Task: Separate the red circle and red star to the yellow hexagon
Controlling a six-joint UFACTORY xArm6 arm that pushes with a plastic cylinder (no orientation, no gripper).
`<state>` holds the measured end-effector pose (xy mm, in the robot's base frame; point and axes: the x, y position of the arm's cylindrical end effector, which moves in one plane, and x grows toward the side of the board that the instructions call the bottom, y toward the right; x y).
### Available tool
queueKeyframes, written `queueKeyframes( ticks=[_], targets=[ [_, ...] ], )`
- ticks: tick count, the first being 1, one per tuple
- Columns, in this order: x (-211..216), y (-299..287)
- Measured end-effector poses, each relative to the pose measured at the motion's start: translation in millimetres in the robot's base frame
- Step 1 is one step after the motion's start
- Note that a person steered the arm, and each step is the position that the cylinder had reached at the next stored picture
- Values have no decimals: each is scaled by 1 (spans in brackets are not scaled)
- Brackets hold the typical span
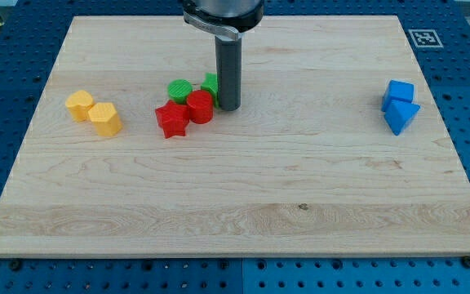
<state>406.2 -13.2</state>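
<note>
The red circle (200,106) and the red star (171,119) lie touching each other left of the board's middle. The yellow hexagon (104,118) sits further to the view's left, touching a second yellow block (79,104). My tip (228,107) stands just right of the red circle, close to or touching it. A green circle (179,89) lies just above the red pair. Another green block (210,85) is partly hidden behind the rod.
Two blue blocks sit together near the view's right edge, a cube (398,91) above a triangular one (401,116). The wooden board (243,212) lies on a blue perforated table. A marker tag (421,37) is at the board's top right corner.
</note>
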Motion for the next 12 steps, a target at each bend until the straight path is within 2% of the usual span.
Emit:
queueKeyframes(
  ticks=[3, 5, 6, 8, 12],
  targets=[
    [0, 0],
    [-19, -2],
    [-17, -14],
    [22, -44],
    [21, -59]
  ],
)
